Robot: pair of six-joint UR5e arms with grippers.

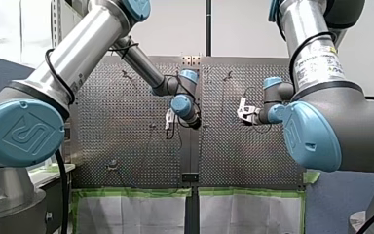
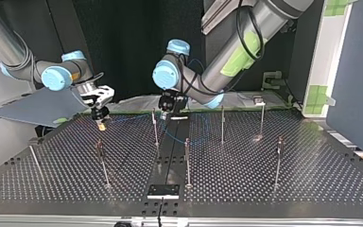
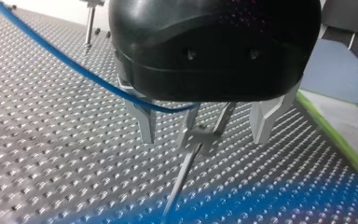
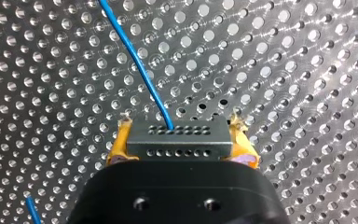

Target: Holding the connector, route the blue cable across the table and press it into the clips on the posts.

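The connector, a dark block with two rows of small holes, is pinched at its short ends between the yellow pads of my right gripper. The blue cable leaves the connector's upper row and runs away from it over the perforated table.

In the top view my right gripper hangs clear of the table. Only its yellow tip shows, and the connector is too small to make out. From there the cable shows only as a faint line leading away from the connector.

Well apart from the connector, my left gripper hangs beside the top of a post. Its wrist view shows the metal fingers spread wide, gripping nothing, with the clip standing between them. The cable crosses in front of one finger and reaches the clip's prongs. Whether it is seated cannot be told.

The front view shows only my left gripper and my right gripper apart over the table.

One more post stands near the connector, and several others stand beyond the left gripper. Green tape edges the table there.
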